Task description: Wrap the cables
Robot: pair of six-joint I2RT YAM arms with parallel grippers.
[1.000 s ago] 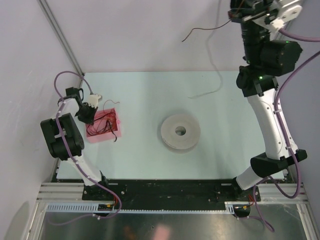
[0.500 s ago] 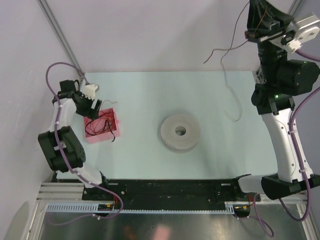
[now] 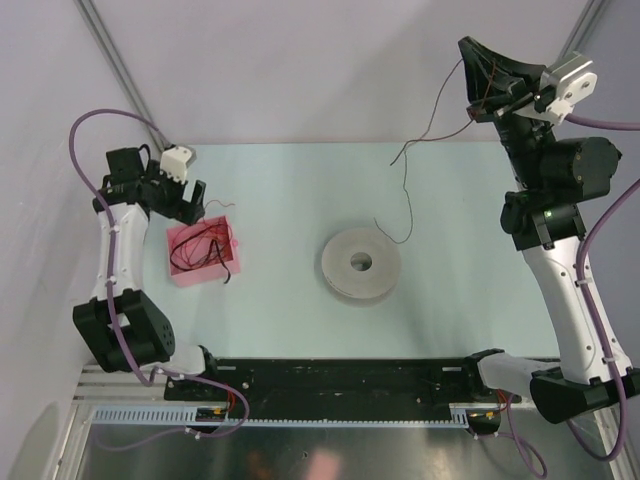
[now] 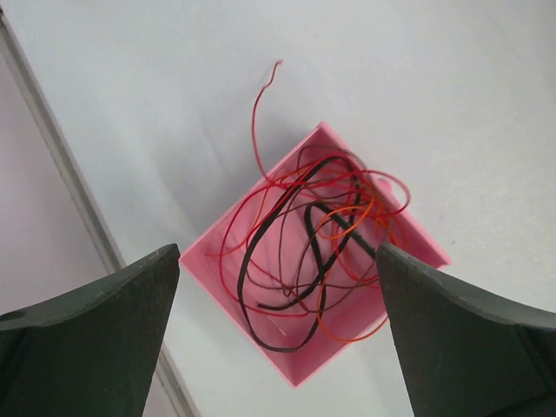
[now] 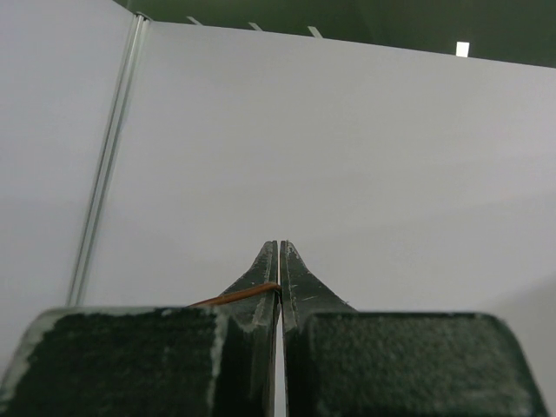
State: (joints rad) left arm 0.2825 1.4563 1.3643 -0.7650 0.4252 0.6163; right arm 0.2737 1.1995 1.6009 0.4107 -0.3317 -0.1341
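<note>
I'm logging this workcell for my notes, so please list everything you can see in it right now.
held cable: one, thin, dark reddish, dangling from the right gripper toward the spool
tangled cables: count unclear, red and black, inside the pink box, one red end trailing over its rim
pink box: one, pink, left side of the table
spool: one, pale grey, round, table centre
table: one, pale blue-green
left gripper: one, black, open, above the pink box
right gripper: one, black, shut on the held cable, raised at far right
</note>
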